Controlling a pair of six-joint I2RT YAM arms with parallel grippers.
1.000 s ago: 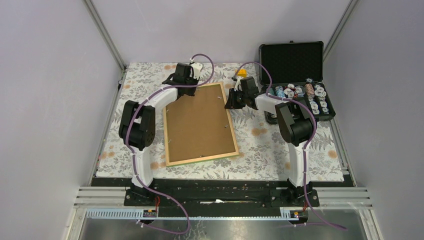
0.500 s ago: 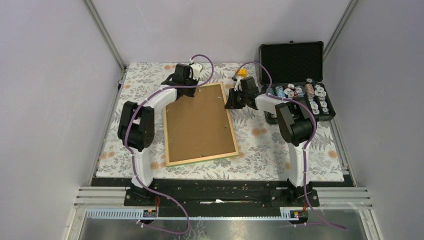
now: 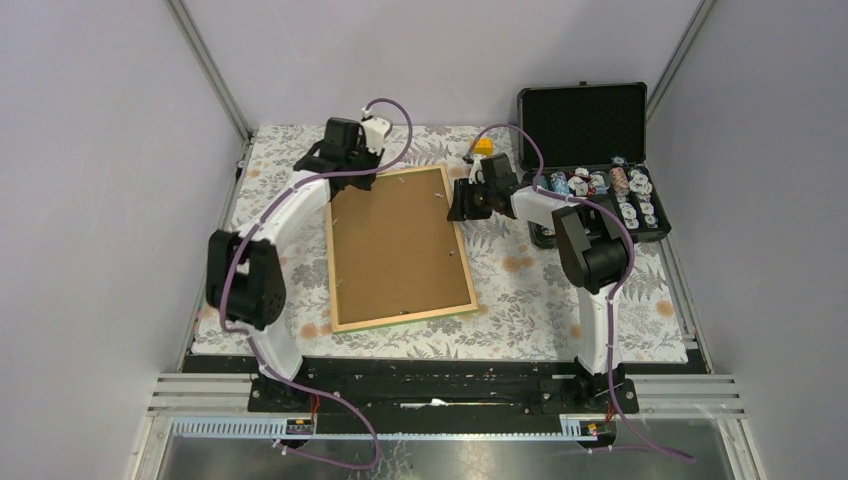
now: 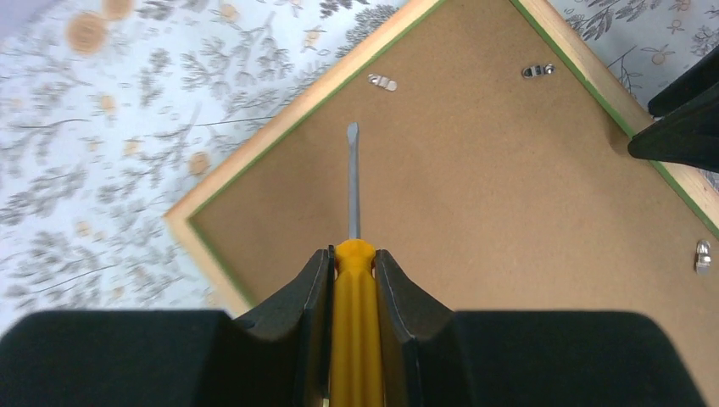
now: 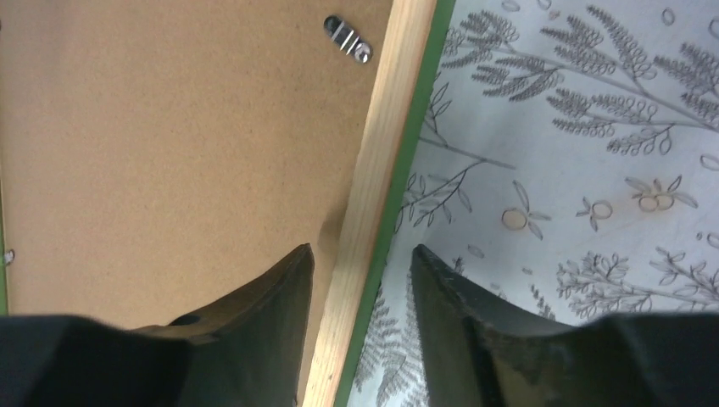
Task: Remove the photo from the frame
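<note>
Screwdriver point(image 4: 352, 182), yellow-handled, clenched in your left gripper point(image 4: 352, 259): tip raised well above green-edged brown-backed frame point(image 4: 509, 212); right gripper point(image 5: 363, 250) spread astride rim point(image 5: 373, 170).

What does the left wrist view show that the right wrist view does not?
Only the left wrist view: a yellow-handled screwdriver held in the left jaws, its blade aimed toward a metal clip, and a corner of the frame. Both: the right jaws open, one on each side of the frame's wooden rim, the brown back board, metal clips on it, and the flowered cloth.
</note>
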